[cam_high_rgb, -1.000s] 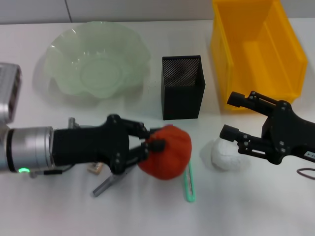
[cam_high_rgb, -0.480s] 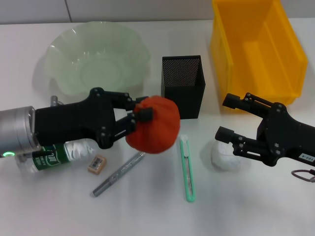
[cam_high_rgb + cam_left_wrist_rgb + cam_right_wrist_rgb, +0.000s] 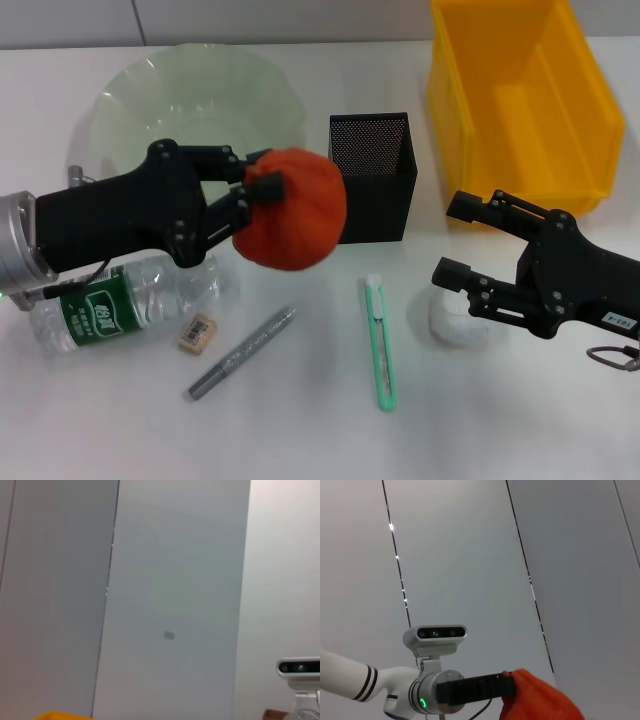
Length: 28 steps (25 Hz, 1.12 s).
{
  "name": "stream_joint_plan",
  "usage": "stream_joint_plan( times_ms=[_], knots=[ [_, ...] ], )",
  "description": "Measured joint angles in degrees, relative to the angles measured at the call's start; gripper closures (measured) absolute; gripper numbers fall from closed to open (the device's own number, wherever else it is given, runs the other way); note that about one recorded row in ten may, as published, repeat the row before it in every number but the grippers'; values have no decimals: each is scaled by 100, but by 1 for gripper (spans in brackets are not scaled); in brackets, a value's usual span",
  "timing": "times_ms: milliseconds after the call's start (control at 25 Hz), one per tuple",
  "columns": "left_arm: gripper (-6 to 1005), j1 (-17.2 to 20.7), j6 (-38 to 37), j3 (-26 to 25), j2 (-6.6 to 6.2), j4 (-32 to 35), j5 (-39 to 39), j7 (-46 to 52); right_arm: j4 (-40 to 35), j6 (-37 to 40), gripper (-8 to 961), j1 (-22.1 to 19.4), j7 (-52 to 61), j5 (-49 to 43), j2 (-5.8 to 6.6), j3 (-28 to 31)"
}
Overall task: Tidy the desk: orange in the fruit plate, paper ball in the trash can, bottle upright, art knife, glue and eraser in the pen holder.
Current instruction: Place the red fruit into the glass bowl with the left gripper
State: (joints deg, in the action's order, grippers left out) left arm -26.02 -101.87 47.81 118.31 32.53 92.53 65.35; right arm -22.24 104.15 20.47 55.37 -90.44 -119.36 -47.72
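The left gripper (image 3: pixel 262 195) has its jaws clamped on the orange (image 3: pixel 290 222), held up off the table (image 3: pixel 520 420) between the fruit plate (image 3: pixel 130 95) and the pen holder (image 3: pixel 372 178). The right gripper (image 3: pixel 458 242) hangs with jaws spread high above the paper ball (image 3: pixel 455 320), in front of the trash can (image 3: pixel 520 100). The bottle (image 3: pixel 120 305) lies on its side; the eraser (image 3: pixel 197 332), glue (image 3: pixel 242 352) and art knife (image 3: pixel 380 342) lie flat nearby.

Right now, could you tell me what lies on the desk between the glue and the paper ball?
In the head view, the art knife lies flat between the glue and the paper ball, touching neither.
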Motion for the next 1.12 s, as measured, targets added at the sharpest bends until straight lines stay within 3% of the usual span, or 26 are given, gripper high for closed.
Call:
stream_joint_plan(
  times_ms=[1120],
  knots=[
    [825,98,-27,-251,-10,8,-119,75,103,-71,182,10,0,0,-9,-42]
  ],
)
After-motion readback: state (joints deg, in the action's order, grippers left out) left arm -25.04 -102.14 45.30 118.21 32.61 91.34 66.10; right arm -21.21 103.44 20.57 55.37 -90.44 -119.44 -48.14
